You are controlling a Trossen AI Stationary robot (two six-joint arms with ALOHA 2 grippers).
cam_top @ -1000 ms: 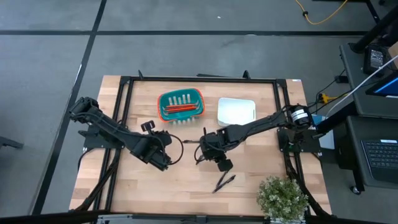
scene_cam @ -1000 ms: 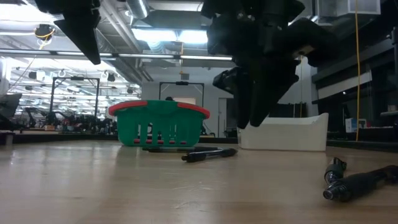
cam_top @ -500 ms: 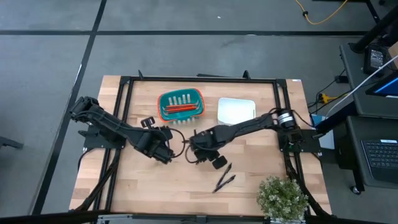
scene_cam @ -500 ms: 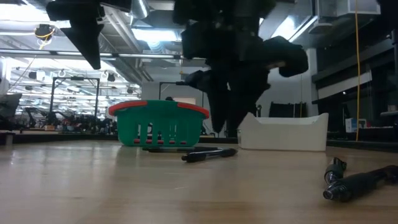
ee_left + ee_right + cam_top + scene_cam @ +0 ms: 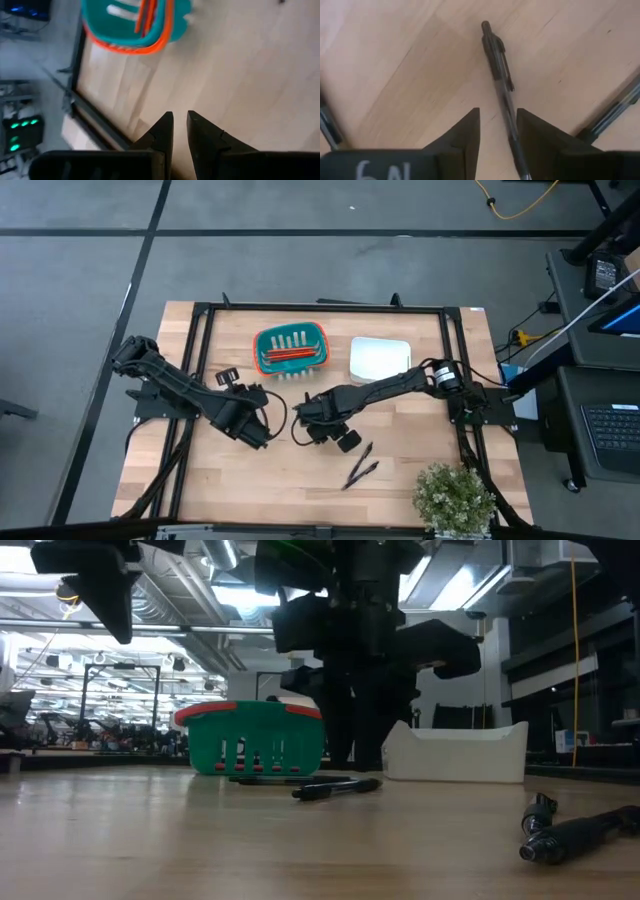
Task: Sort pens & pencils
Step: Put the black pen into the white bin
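Mid-table, just in front of the teal basket (image 5: 291, 348): right gripper (image 5: 308, 420) low over the wood, fingers (image 5: 465, 135) spread. Between them, one of the pens (image 5: 499, 70), flat on the table, long axis running straight out ahead of the gripper, clip on the far half, far end pointing away. Not pinched; a gap shows on at least one side. Two more black pens at the edges of the right wrist view, one (image 5: 614, 113) slanted, the other (image 5: 329, 125) mostly cut off.

Toward the near edge, by the potted plant (image 5: 455, 496): a pair of pens (image 5: 361, 466), side by side, both diagonal, close to the right gripper. In the low view, near end of one (image 5: 575, 836) large at the right; another (image 5: 336, 787) lying crosswise below the right gripper (image 5: 355, 745).

Inside the basket: the pencils (image 5: 290, 354), bunched, long axes along the basket's length.

Beside the basket: white tray (image 5: 380, 358).

Left of centre: left gripper (image 5: 256, 430) raised above bare wood, fingers (image 5: 165, 132) parted by a narrow slit only, holding nothing, basket (image 5: 170, 37) beyond.
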